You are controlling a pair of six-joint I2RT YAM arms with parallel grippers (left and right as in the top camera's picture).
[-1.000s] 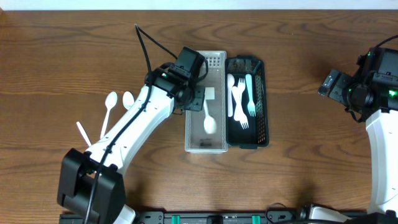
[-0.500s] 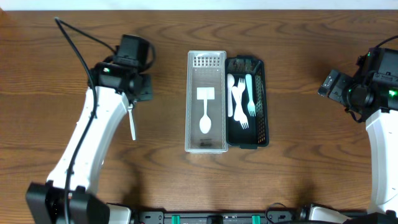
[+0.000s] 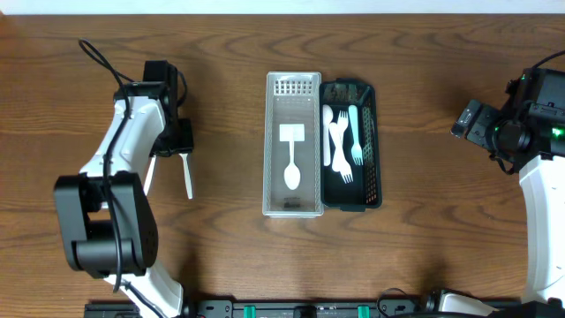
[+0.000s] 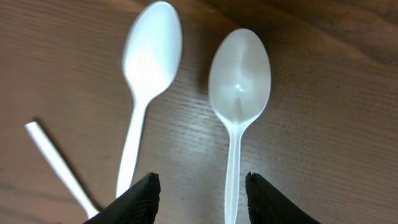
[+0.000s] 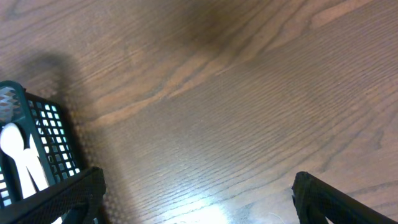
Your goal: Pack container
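Container (image 3: 268, 150) sits mid-table from overhead, a packed spoon (image 3: 292, 172) inside. Your left wrist view shows the left gripper (image 4: 202, 186), jaws released, above an opaque spoon (image 4: 149, 56) and a translucent spoon (image 4: 239, 74). Right wrist: your right gripper (image 5: 199, 193) gapes empty.

1. A robotics lab bench: the left arm (image 3: 125, 146) and right arm (image 3: 539, 203) rise from a black rail (image 3: 300, 310) along the near edge.
2. Wood-grain table (image 3: 441, 247), with a black cable (image 3: 95, 51) looping near the far-left corner.
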